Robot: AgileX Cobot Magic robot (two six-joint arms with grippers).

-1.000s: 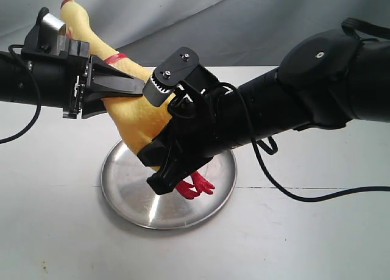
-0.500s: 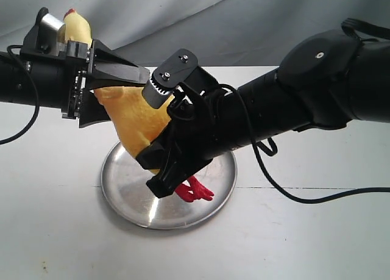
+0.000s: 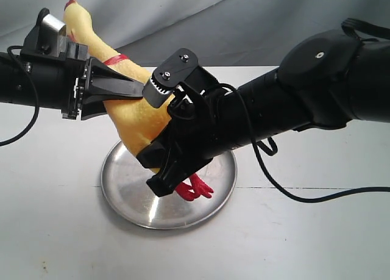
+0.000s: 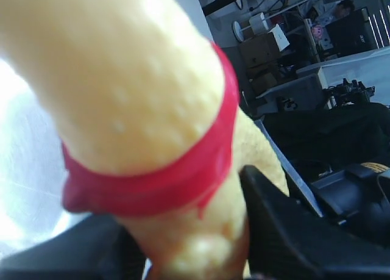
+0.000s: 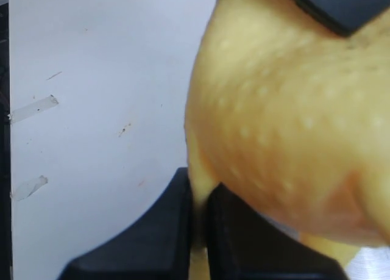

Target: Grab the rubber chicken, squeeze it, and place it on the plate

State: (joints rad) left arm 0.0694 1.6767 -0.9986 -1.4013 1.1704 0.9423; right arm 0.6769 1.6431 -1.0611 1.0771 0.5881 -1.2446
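Rubber chicken [image 3: 131,118] partly over plate [image 3: 122,183], head beyond rim

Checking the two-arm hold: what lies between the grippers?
The rubber chicken: left gripper near its neck, right gripper low on its body, exterior view.

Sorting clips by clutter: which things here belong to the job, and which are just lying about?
Job: rubber chicken; plate; left gripper and right gripper, both clamped on the chicken.
Lying about: tape scraps on the table; grey backdrop cloth.
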